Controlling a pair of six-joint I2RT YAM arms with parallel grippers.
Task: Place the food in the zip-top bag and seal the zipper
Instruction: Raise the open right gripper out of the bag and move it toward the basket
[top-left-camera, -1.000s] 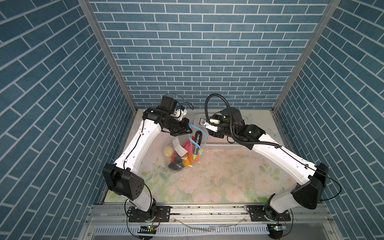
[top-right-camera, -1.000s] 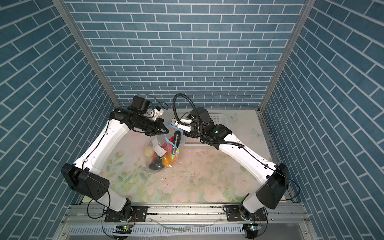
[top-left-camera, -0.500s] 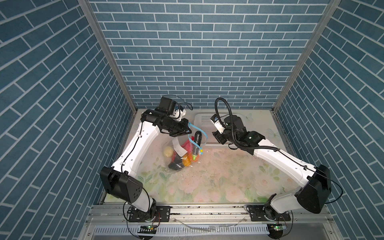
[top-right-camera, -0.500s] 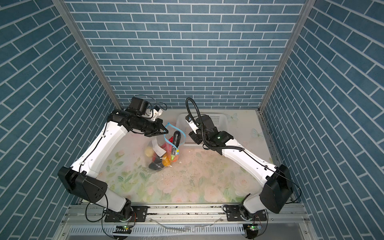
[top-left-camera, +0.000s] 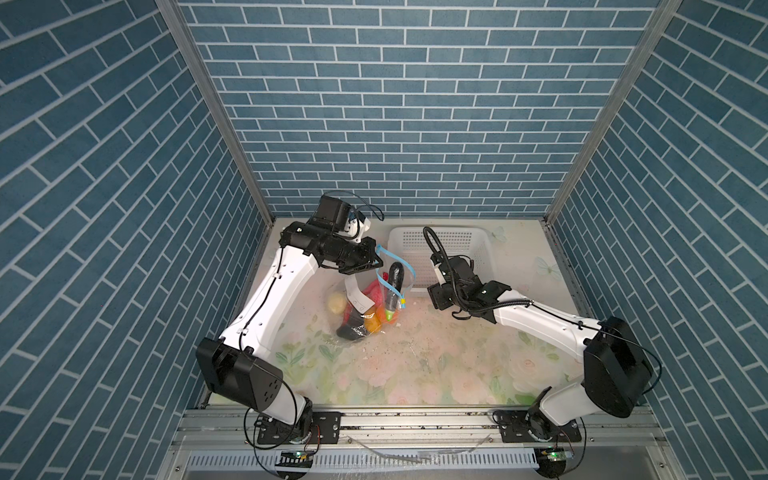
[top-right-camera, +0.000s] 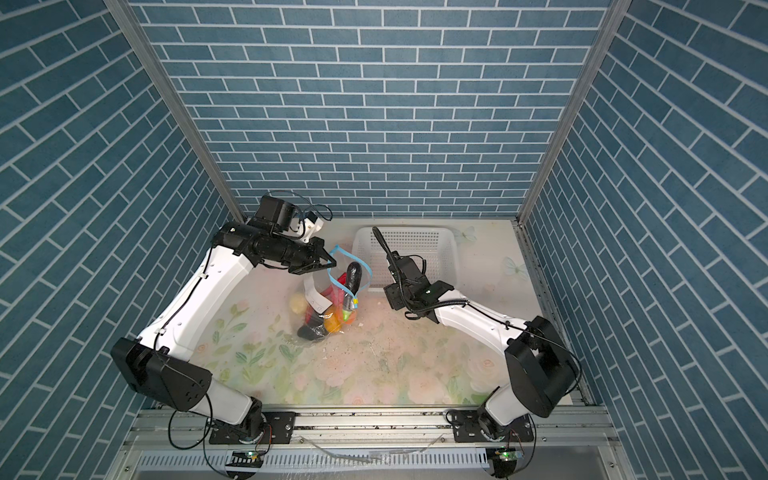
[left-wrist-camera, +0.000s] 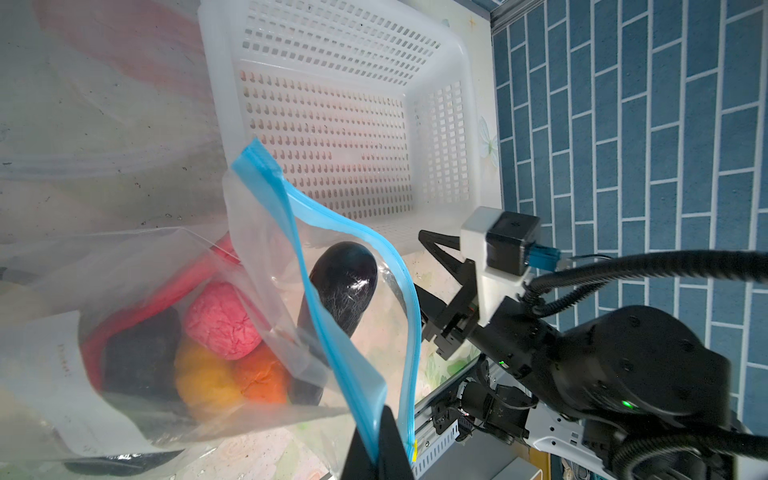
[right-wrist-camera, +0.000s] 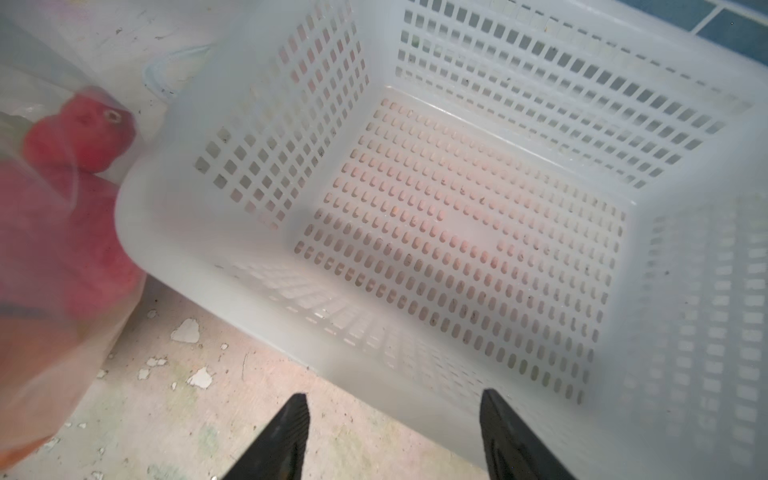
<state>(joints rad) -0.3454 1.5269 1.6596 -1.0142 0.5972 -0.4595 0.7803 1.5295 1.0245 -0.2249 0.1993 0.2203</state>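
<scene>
The clear zip-top bag (top-left-camera: 360, 296) (left-wrist-camera: 266, 232) stands on the table with its mouth held up. My left gripper (top-left-camera: 376, 256) (top-right-camera: 332, 260) (left-wrist-camera: 376, 455) is shut on one side of its light-blue zipper (top-left-camera: 410, 270) (left-wrist-camera: 401, 274). The zipper gapes, and its yellowish slider (top-left-camera: 402, 301) sits at the low end. The bag holds food: a black oval (left-wrist-camera: 343, 278), a pink ball (left-wrist-camera: 220, 320), orange and yellow pieces (left-wrist-camera: 232, 378), and a red strip (top-left-camera: 370, 291). A cream ball (top-left-camera: 337, 303) sits at the bag's left; whether inside, I cannot tell. My right gripper (top-left-camera: 439, 300) (right-wrist-camera: 392, 397) is open and empty, right of the bag.
A white perforated basket (top-left-camera: 484, 245) (right-wrist-camera: 199, 257) stands at the back right with nothing in it. Its near wall lies just beyond my right fingertips. White crumbs (right-wrist-camera: 187, 330) lie on the floral table in front of it. Blue brick walls close in three sides.
My right gripper has drawn back from the bag's mouth, to the right and down to the basket's front wall, its jaws a little wider. The left gripper and the bag have stayed put.
</scene>
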